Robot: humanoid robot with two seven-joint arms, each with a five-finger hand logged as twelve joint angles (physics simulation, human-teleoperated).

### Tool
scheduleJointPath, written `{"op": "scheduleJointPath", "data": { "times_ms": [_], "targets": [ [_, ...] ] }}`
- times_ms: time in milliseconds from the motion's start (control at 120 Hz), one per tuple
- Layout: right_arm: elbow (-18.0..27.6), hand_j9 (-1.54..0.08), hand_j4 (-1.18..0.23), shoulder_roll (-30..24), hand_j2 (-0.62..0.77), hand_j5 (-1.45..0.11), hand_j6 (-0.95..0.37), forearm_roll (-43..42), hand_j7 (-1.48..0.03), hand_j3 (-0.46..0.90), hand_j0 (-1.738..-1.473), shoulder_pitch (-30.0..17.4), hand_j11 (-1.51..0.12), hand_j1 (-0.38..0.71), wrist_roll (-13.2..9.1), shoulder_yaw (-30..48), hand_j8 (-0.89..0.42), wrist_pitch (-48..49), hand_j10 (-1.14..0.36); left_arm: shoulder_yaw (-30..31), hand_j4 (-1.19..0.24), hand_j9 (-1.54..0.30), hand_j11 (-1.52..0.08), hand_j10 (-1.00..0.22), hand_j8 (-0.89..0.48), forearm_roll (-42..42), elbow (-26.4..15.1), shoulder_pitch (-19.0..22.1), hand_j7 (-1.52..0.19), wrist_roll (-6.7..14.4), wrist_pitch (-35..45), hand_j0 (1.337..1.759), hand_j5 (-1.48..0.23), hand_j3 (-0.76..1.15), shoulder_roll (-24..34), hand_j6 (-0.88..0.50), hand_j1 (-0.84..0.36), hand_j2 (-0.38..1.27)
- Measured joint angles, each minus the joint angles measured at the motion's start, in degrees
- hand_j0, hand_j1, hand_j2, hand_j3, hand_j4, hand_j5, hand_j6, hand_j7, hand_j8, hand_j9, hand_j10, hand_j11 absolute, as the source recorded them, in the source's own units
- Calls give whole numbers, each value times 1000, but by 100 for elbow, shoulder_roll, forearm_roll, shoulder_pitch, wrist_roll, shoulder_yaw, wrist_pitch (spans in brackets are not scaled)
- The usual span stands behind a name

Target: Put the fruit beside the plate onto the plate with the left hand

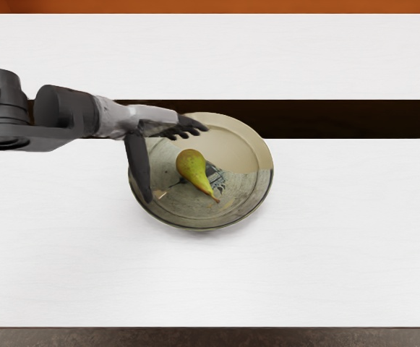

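Observation:
A green-yellow pear (pixel 194 172) lies on its side inside the shiny metal plate (pixel 256 148), its narrow end pointing to the lower right. My left hand (pixel 163 141) hovers over the plate's left rim, with the arm coming in from the left edge. Its fingers (pixel 188 128) are spread toward the plate's back and the thumb (pixel 140 166) points down along the left rim. The hand holds nothing and sits just left of the pear, apart from it.
The plate rests on a white table (pixel 210 275) near its back edge. A dark gap (pixel 340 119) runs behind the plate, with another white surface beyond it.

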Motion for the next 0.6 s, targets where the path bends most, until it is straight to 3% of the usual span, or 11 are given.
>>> {"op": "scheduleJointPath", "data": {
  "times_ms": [342, 600],
  "targets": [
    [0, 0, 0, 0, 0, 0, 0, 1, 0, 0, -1658, 0, 0, -349, 0, 4, 0, 2, 0, -323, -27, -34, -34, -27, -27, -1870, -3, 28, -34, 0, -499, 1658, -34, 0, 1022, -28, 319, 7],
    [0, 0, 0, 0, 0, 0, 0, 1, 0, 0, -1658, -6, 0, -349, 0, 4, 0, 6, 0, -363, -23, -29, -29, -23, -24, -2556, -3, 36, -29, 0, -518, 1658, -29, 0, 1462, -24, 323, 5]
  ]
}}
